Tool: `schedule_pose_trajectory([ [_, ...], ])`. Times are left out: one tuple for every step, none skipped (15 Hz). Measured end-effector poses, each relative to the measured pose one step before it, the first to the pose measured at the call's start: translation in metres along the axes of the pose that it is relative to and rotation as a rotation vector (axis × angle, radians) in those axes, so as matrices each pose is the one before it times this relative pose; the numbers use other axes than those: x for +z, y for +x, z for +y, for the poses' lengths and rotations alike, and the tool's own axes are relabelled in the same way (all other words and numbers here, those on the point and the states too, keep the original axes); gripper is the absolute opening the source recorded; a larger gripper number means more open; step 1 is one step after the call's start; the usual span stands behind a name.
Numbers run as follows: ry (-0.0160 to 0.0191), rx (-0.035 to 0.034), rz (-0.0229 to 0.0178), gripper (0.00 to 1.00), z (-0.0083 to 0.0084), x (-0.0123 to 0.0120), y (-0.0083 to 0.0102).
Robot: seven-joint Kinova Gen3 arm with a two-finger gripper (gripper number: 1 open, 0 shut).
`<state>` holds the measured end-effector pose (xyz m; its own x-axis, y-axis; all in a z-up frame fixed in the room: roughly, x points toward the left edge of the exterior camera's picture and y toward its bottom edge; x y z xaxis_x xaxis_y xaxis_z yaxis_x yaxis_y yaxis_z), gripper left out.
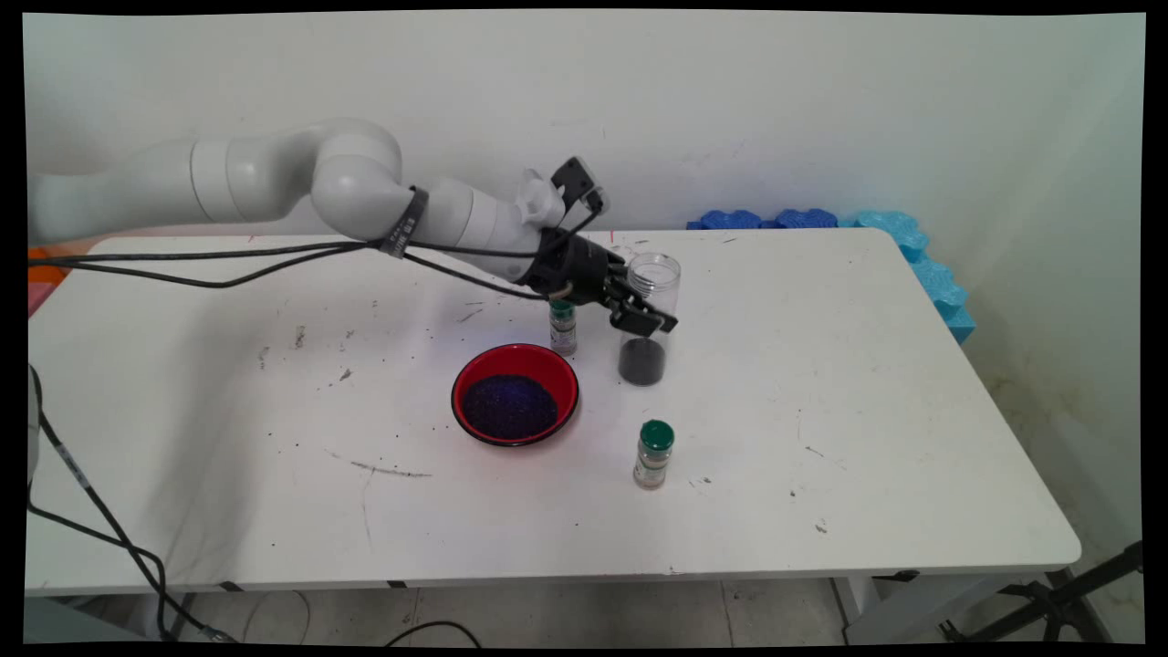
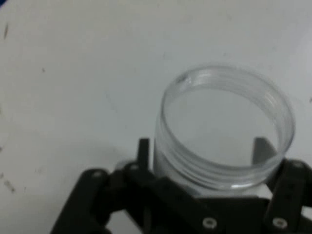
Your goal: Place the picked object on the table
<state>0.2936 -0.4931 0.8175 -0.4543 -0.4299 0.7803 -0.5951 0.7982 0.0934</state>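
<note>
Clear jar [image 1: 650, 315], open-topped, clamped in gripper [image 1: 643, 315]; no legible labels nearby.

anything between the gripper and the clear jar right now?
Nothing visible. The gripper already has the clear jar between its fingers, one finger on each side of the wall just below the open rim. The small green-capped bottle stands beside it, toward the red bowl, not in between.
</note>
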Motion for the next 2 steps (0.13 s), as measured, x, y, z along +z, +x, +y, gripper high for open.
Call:
schedule_pose_trajectory([
  [0.00102,0.00197,0.0021,1.0,-0.0002,0.00115,-0.00013],
  [0.00062,0.00153,0.00113,1.0,-0.00029,0.00135,0.00036],
])
